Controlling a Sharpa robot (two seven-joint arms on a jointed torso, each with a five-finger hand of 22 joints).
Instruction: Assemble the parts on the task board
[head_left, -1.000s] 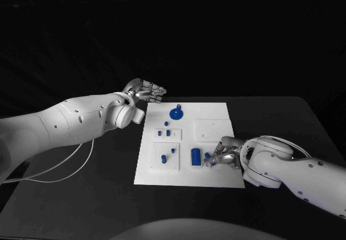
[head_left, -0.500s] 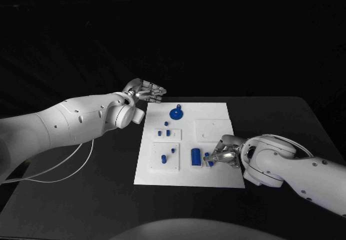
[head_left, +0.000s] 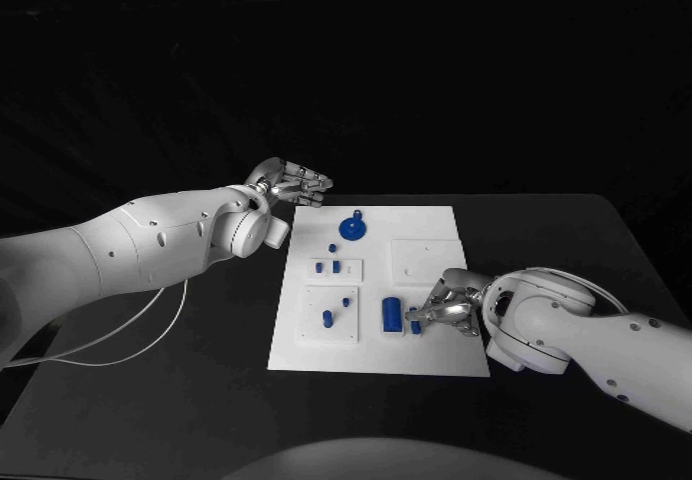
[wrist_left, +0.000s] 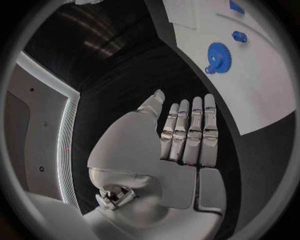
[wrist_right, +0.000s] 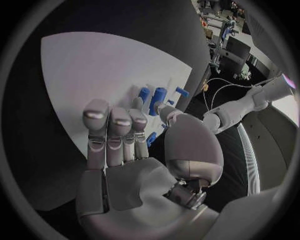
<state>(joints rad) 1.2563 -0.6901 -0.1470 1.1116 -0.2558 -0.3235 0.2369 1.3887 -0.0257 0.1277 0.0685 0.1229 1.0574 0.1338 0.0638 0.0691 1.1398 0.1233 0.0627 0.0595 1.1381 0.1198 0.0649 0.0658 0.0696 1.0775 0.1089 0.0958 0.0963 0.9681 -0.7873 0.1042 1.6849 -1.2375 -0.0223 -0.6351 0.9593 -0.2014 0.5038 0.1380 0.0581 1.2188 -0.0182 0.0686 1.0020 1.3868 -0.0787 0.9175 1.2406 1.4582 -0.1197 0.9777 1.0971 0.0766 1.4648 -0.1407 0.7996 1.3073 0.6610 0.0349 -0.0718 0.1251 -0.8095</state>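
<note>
A: Nearest us, what is the right hand (head_left: 447, 312) doing?

B: It sits low over the near right part of the task board (head_left: 433, 355), fingers bent around a small blue part (head_left: 415, 326). Whether it truly grips that part I cannot tell; the head view hides the contact.

A: Does the right wrist view help?

B: Partly. There the fingers (wrist_right: 109, 132) are bent and close together, with a small blue piece (wrist_right: 150, 139) between the thumb side and them. It also shows a blue cylinder (wrist_right: 158, 97) lying just past the fingertips, which in the head view lies left of the hand.

A: What could go wrong?

B: If the hold is loose, the part may slip or tip as the hand moves. The fingers could also nudge the cylinder beside it and roll it out of place.

A: And farther off?

B: The blue gear (head_left: 352, 228) lies on the board's far end. The left hand (head_left: 294, 183) hovers at the board's far left corner, above the tabletop (head_left: 173, 400). The left wrist view shows its fingers (wrist_left: 190, 131) straight, side by side, and holding nothing.
</note>
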